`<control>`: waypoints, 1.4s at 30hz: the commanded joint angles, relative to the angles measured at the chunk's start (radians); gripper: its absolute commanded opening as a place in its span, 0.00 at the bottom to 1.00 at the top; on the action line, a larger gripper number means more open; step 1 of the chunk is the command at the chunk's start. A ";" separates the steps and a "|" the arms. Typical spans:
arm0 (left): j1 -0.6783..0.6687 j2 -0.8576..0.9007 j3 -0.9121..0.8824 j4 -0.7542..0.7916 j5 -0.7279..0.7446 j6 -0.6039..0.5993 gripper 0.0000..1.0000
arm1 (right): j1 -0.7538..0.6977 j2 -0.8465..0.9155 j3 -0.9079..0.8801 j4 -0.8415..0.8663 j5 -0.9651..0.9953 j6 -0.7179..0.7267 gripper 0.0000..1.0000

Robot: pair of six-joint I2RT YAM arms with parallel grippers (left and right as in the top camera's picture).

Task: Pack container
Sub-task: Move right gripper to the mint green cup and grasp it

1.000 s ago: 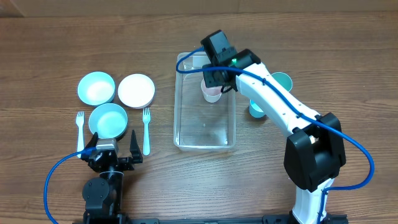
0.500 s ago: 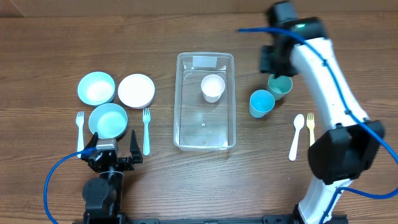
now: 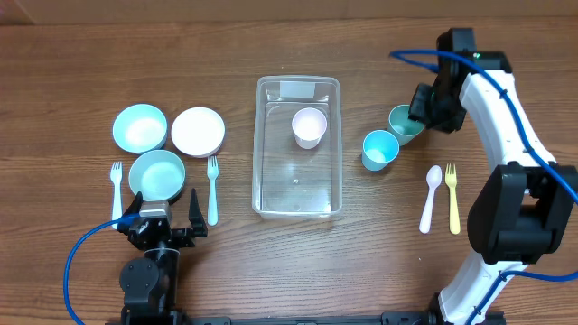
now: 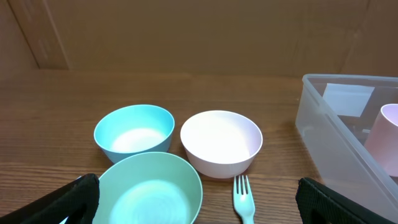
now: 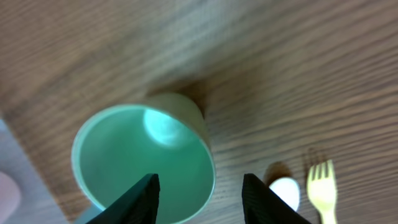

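Right of the container (image 3: 298,213), the right gripper (image 5: 200,194), jaws part-open, straddles the green cup (image 5: 140,158) at its rim; left of it, the left gripper (image 3: 164,218) gapes empty.

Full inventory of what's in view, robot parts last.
container: 1, clear, table centre
pink cup: 1, pink, inside container
bowls: 3, teal, white, green, left of container
forks: 2, pale, flanking nearest bowl
blue cup: 1, blue, right of container
green cup: 1, green, beside blue cup
spoon: 1, white, right side
yellow fork: 1, yellow, beside spoon
left gripper: 1, black, open, near bowls
right gripper: 1, black, open, over green cup
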 commanded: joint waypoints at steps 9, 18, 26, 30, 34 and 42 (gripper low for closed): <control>0.005 -0.008 -0.003 0.003 0.008 -0.017 1.00 | 0.002 -0.032 -0.097 0.092 -0.010 -0.003 0.22; 0.005 -0.008 -0.003 0.003 0.008 -0.017 1.00 | 0.002 -0.032 -0.097 0.080 -0.010 -0.003 0.04; 0.005 -0.008 -0.003 0.003 0.008 -0.017 1.00 | -0.004 -0.037 -0.079 0.086 -0.010 -0.003 0.04; 0.005 -0.008 -0.003 0.003 0.008 -0.017 1.00 | -0.006 -0.078 -0.001 0.072 0.011 -0.033 0.04; 0.005 -0.008 -0.003 0.003 0.008 -0.017 1.00 | -0.005 -0.117 0.107 0.008 0.020 -0.033 0.04; 0.005 -0.008 -0.003 0.003 0.008 -0.017 1.00 | 0.096 -0.119 0.295 -0.170 0.020 -0.060 0.04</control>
